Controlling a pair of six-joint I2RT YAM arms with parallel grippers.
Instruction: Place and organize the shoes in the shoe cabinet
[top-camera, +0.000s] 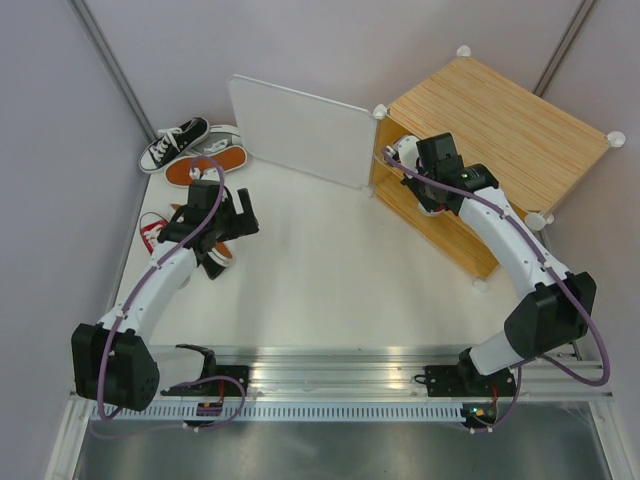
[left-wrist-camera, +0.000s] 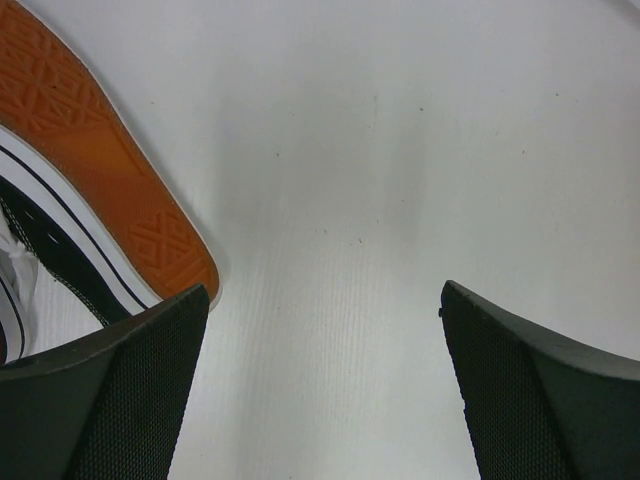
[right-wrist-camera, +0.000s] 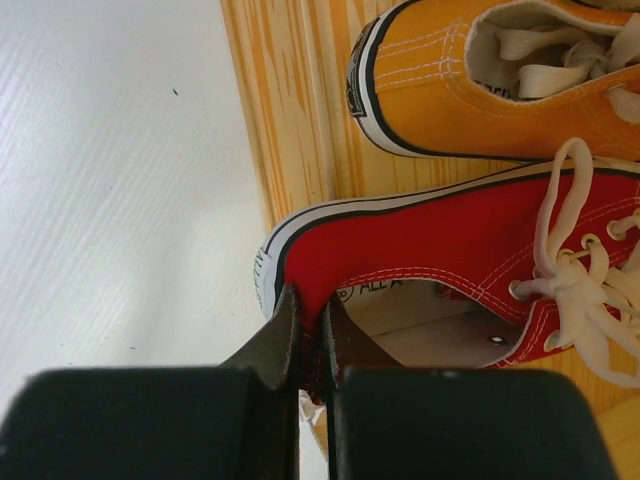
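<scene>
Right wrist: "ALL" is read inside the red shoe (right-wrist-camera: 450, 240), pinched at its heel by the right gripper (right-wrist-camera: 312, 305); the left gripper (left-wrist-camera: 322, 300) is spread.

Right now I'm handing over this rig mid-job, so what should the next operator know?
Right fingers: shut on the red shoe by its heel, at the cabinet shelf, beside an orange shoe already in.
Left fingers: open, empty, over the table next to a black shoe on its side.
To do: release the red shoe, then bring the other shoes from the back left.
</scene>
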